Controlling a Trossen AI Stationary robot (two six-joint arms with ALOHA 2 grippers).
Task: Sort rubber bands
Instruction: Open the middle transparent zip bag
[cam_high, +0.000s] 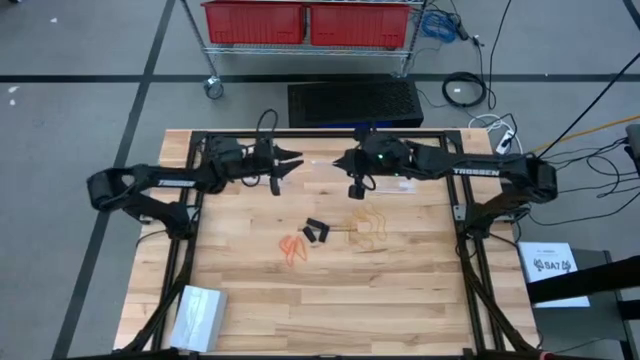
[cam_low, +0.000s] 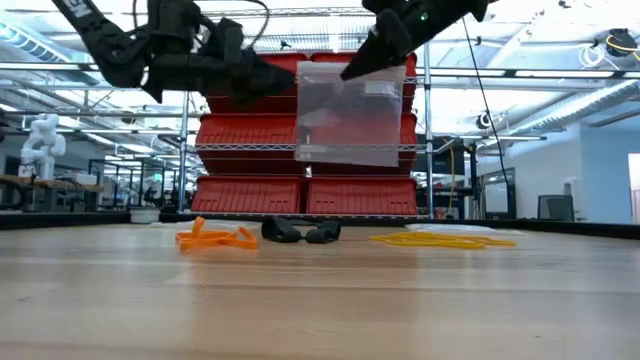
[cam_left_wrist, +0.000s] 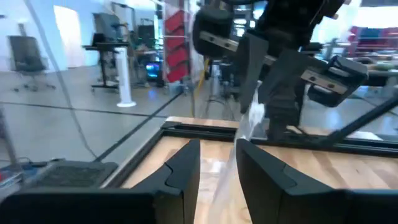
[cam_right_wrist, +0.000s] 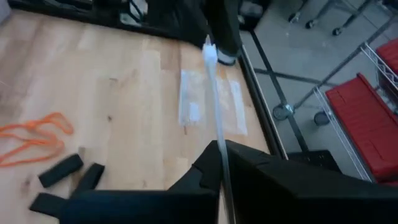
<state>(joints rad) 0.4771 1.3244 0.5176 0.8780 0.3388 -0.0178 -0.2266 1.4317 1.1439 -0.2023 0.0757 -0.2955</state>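
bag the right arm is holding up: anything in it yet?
Looks empty: the clear bag hangs see-through from the right end effector; orange bands lie on the table.

Parted left end effector (cam_left_wrist: 217, 174) fingers just short of a clear bag (cam_left_wrist: 245, 130) edge, right end effector (cam_left_wrist: 261, 74) pinching it above.

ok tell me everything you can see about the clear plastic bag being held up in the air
The clear plastic bag is a thin, see-through rectangular pouch with what looks like a zip strip along its top edge. It hangs flat and upright above the wooden table, touching nothing below. The right gripper is shut on its upper corner; in the right wrist view the film shows edge-on between the fingers. The left gripper is open, its fingers just short of the bag's edge. The bag looks empty.
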